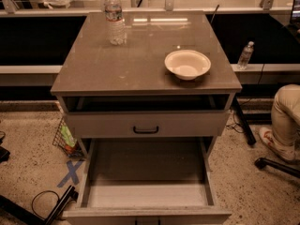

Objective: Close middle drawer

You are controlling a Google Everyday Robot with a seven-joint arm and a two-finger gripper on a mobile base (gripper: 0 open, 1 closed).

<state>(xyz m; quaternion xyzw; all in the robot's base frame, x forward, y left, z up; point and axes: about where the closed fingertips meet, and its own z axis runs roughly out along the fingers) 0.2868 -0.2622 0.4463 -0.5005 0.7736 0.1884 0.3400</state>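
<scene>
The middle drawer [146, 195] is pulled far out toward the camera. It is a wide, shallow grey drawer with an empty floor, and its front panel [147, 215] lies at the bottom edge of the view. Above it, the uppermost drawer [146, 124] with a small black bar handle [145, 130] sits slightly out under the tabletop [140, 55], leaving a dark gap. The lowest drawer is hidden under the open one. The gripper is not in view.
A water bottle [114, 17] and a white bowl [187, 64] stand on the tabletop. A person's leg and shoe [281, 121] and a chair base [276, 165] are at the right. A wire basket [65, 137], blue floor tape [70, 173] and black cables [47, 205] are at the left.
</scene>
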